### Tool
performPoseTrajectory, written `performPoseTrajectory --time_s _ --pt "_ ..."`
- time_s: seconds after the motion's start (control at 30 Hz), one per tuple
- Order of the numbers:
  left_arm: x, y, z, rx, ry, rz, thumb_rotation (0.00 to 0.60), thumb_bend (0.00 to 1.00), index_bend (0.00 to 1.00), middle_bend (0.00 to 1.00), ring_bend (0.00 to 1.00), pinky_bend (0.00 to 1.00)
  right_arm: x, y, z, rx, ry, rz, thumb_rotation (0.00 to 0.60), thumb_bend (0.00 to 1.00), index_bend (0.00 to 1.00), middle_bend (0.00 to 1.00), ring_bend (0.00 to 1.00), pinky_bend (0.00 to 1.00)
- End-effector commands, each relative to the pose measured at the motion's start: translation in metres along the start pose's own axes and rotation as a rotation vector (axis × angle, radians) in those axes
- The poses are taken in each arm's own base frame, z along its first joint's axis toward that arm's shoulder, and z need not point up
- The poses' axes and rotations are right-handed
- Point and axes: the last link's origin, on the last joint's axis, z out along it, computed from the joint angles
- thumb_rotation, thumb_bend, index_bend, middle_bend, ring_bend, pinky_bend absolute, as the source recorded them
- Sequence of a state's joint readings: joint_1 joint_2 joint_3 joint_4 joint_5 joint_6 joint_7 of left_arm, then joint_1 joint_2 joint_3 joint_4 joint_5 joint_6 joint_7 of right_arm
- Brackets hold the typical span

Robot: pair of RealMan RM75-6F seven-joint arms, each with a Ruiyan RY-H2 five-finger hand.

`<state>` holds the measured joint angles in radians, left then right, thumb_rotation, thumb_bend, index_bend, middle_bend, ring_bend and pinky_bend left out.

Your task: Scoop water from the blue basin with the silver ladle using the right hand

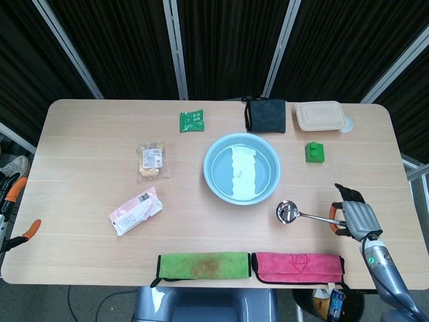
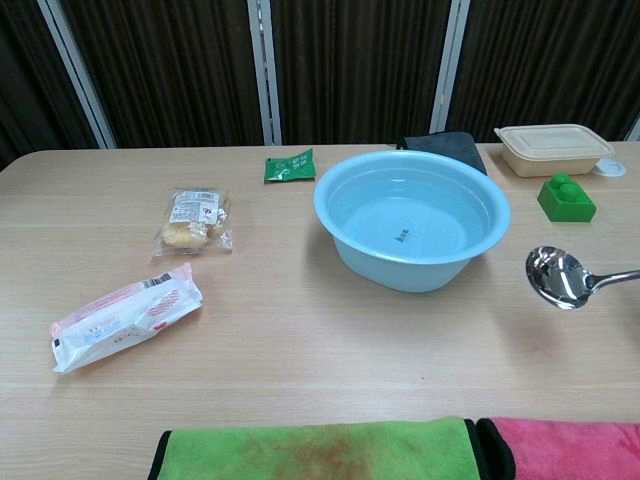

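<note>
The blue basin (image 1: 216, 182) (image 2: 345, 240) holds water in the middle of the table. My right hand (image 1: 354, 219) grips the handle of the silver ladle (image 1: 295, 213) near the table's right front. The ladle is lifted off the table, its bowl (image 2: 558, 276) hanging to the right of the basin and below the rim level in the chest view. Only the ladle shows in the chest view; the hand is out of that frame. My left hand is visible only at the left edge of the head view.
A green block (image 1: 315, 152) lies to the right of the basin, a beige lidded box (image 1: 320, 115) to its back right and a dark pouch (image 1: 265, 115) behind it. A green packet (image 1: 192, 121), two snack packs (image 1: 152, 159) (image 1: 135, 210) sit to the left. Green (image 1: 204, 265) and pink (image 1: 296, 266) cloths line the front edge.
</note>
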<state>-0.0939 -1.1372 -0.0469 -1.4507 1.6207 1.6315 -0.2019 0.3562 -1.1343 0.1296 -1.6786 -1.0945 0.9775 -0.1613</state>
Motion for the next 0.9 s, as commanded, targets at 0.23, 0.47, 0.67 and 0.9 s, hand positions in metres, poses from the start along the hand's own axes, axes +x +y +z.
performPoseTrajectory --time_s 0.23,0.47,0.67,0.9 --pt "0.000 -0.001 0.001 0.010 0.006 0.001 0.600 0.28 0.00 0.00 0.00 0.00 0.045 -0.010 0.008 -0.016 0.010 -0.051 0.600 0.43 0.69 0.00 0.00 0.00" --pt "0.000 -0.002 0.002 0.016 0.002 -0.001 0.600 0.28 0.00 0.00 0.00 0.00 0.074 -0.030 0.013 -0.006 0.023 -0.086 0.600 0.43 0.69 0.00 0.00 0.00" --pt "0.001 -0.004 0.003 0.029 0.004 -0.006 0.600 0.29 0.00 0.00 0.00 0.00 0.082 -0.046 0.020 -0.002 -0.002 -0.102 0.600 0.43 0.69 0.00 0.00 0.00" --pt "0.002 -0.008 0.003 0.043 0.002 -0.012 0.600 0.29 0.00 0.00 0.00 0.00 0.080 -0.069 0.041 0.010 -0.067 -0.121 0.600 0.43 0.69 0.00 0.00 0.00"
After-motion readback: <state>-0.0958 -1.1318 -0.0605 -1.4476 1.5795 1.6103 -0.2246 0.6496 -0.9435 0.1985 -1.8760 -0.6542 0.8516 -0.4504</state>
